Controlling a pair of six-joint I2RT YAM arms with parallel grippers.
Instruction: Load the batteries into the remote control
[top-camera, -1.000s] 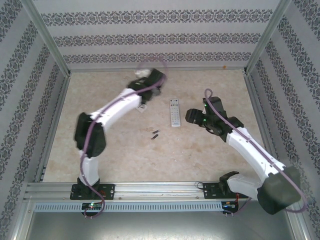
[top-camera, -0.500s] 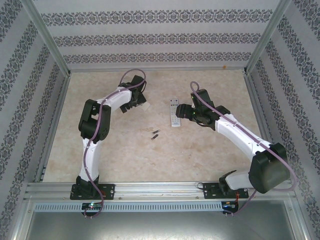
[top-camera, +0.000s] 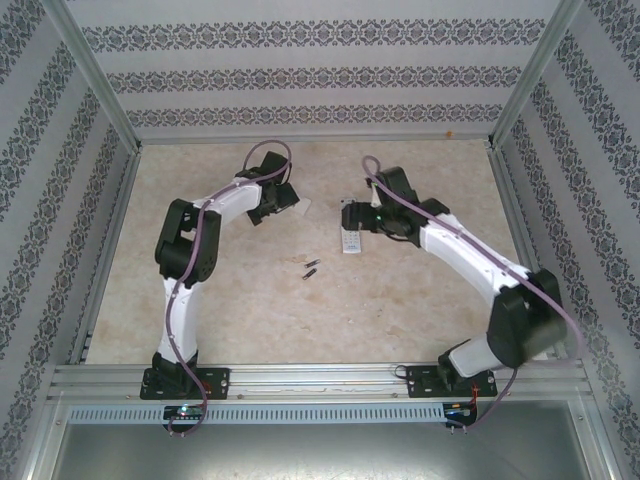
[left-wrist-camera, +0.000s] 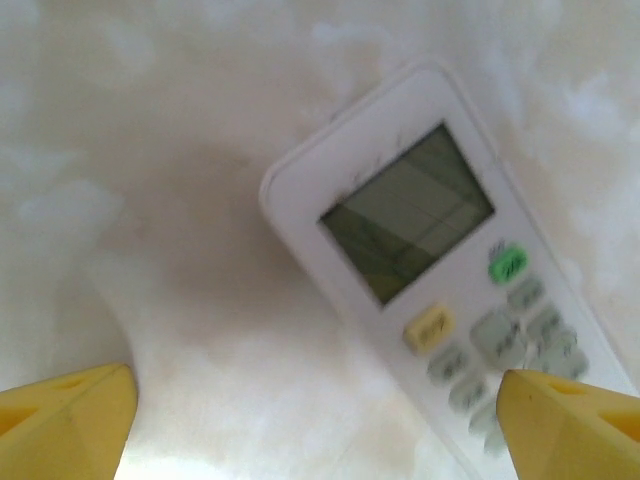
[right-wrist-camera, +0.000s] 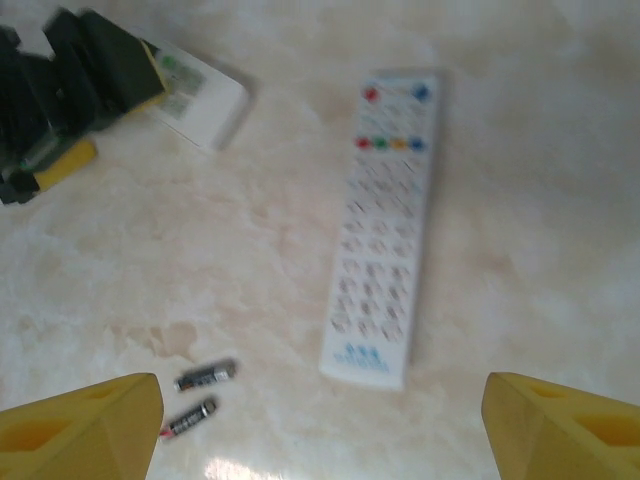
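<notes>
view: left wrist
left gripper (left-wrist-camera: 315, 430): fingers spread wide, yellow fingertips (left-wrist-camera: 65, 420) at the two lower corners, gripping nothing
display remote (left-wrist-camera: 440, 290): white, face up, with a grey screen and a green and a yellow button below it; lay slantwise on the table, its button end passing behind the right-hand fingertip, contact not discernible
table (left-wrist-camera: 200, 150): pale, marbled beige

view: right wrist
right gripper (right-wrist-camera: 320, 430): fingers spread wide, yellow tips at the lower corners, closed on nothing
slim remote (right-wrist-camera: 385, 225): white and long, rows of small buttons, coloured buttons at its far end; lay flat, well to the right of the display remote and apart from it
batteries (right-wrist-camera: 205, 375): two seen, dark with reddish ends, side by side and loose on the table – well apart from the display remote, on its near side
left gripper: dark body with yellow fingers, over the left part of the display remote

view: top external
left gripper: over the display remote, a white corner of which showed at its right
right gripper: to the right of the display remote, above the slim remote's far end
slim remote: right of the display remote, a little nearer the arm bases
batteries: nearer the bases than the display remote, slightly to its right, apart from both remotes
walls (top-camera: 320, 80): patterned paper, enclosing the table
</notes>
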